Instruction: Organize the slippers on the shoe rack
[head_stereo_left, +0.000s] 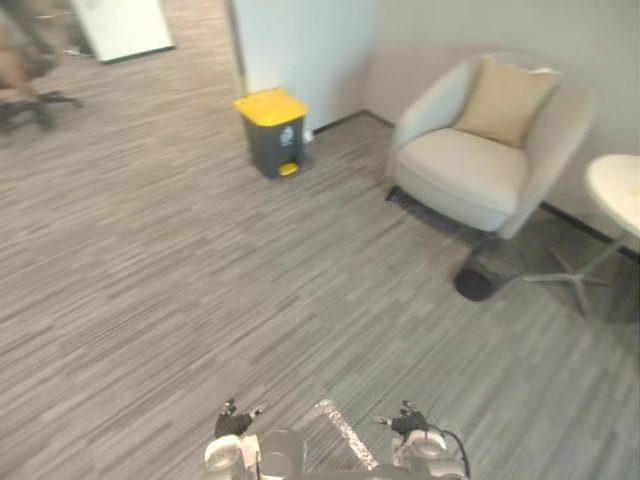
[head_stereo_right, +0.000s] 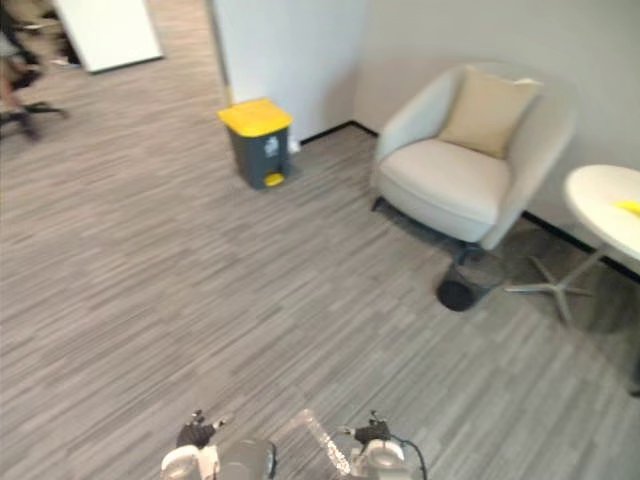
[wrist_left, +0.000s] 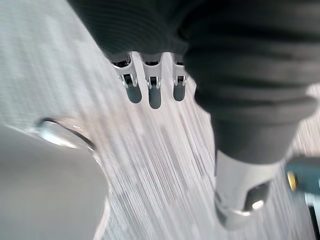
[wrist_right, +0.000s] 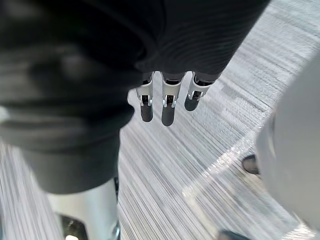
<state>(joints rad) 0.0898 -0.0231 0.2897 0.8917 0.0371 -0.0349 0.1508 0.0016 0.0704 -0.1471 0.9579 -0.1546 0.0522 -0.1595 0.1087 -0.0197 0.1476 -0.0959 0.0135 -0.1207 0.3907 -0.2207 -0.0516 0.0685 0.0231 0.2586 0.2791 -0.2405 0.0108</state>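
My left hand (wrist_left: 154, 95) hangs above grey striped carpet (head_stereo_left: 200, 260), fingers straight and thumb apart, holding nothing. My right hand (wrist_right: 168, 107) hangs the same way over the carpet, its fingers straight with nothing between them and the thumb.
A grey bin with a yellow lid (head_stereo_left: 272, 130) stands by a white wall corner (head_stereo_left: 300, 50). At the right a cream armchair (head_stereo_left: 470, 170) holds a beige cushion (head_stereo_left: 505, 100). A round white table (head_stereo_left: 618, 190) stands at the right edge, and a small black mesh wastebasket stands by the chair.
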